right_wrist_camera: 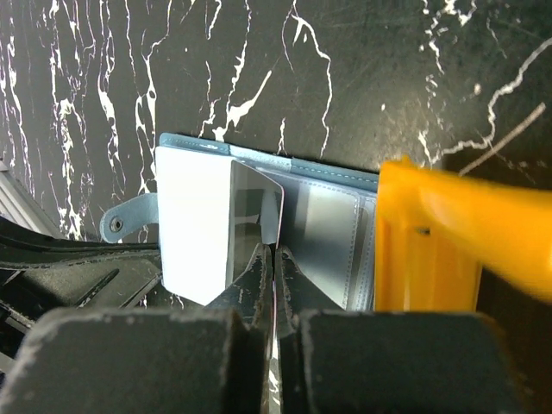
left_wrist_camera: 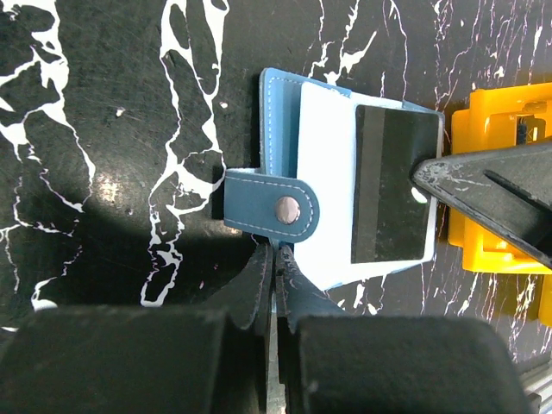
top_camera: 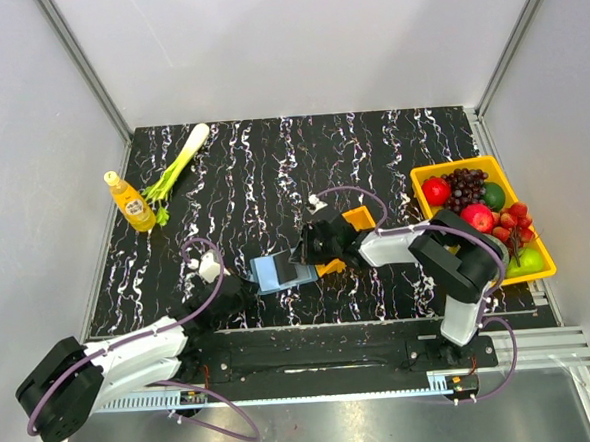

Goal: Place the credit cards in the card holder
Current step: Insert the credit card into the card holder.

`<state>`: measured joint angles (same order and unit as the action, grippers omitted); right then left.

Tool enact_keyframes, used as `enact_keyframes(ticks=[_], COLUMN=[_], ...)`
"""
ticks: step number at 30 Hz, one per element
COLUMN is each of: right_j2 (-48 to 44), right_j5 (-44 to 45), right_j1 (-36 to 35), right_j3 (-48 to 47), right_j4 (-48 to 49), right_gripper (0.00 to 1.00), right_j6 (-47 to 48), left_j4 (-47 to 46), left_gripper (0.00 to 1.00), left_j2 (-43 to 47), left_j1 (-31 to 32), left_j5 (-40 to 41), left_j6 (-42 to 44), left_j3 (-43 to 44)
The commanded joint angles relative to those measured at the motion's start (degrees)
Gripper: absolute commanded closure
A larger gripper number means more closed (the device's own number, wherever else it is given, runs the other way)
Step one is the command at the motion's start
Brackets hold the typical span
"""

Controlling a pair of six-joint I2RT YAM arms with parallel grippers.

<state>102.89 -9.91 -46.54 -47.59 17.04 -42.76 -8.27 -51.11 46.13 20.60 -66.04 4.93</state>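
Observation:
The blue card holder lies open on the black marbled table, its snap strap pointing toward my left arm. My left gripper is shut on the holder's near edge, just under the strap. A white card lies flat on the holder's left half. My right gripper is shut on a dark striped credit card and holds it tilted over the white card. The holder's pale blue pockets are to that card's right. In the top view the right gripper is at the holder's far right corner.
A small orange tray sits right behind the right gripper, touching the holder's side. A yellow bin of fruit stands at the right edge. A yellow bottle and a leek lie at the far left.

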Motion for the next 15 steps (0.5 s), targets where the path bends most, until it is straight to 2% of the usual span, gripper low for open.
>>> enact_keyframes(ticks=[1,11,15], right_j2=[4.77,3.72,3.46], right_j5=[-5.99,-5.82,-9.23], right_j1=[0.58,3.12,3.39], right_j3=[-3.72,-6.63,-6.37], right_j4=[-6.21,-12.28,-13.87], right_gripper=[1.00,1.00,1.00], right_j6=[3.91,9.01,9.37], left_j4=[0.80,1.07,1.15], left_gripper=[1.00,1.00,1.00], left_j2=[0.93,1.54,1.37], left_j1=[0.01,0.01,0.01], left_j5=[0.93,1.46,1.46], left_j6=[0.12,-0.14,-0.23], left_j3=[0.78,0.61,0.70])
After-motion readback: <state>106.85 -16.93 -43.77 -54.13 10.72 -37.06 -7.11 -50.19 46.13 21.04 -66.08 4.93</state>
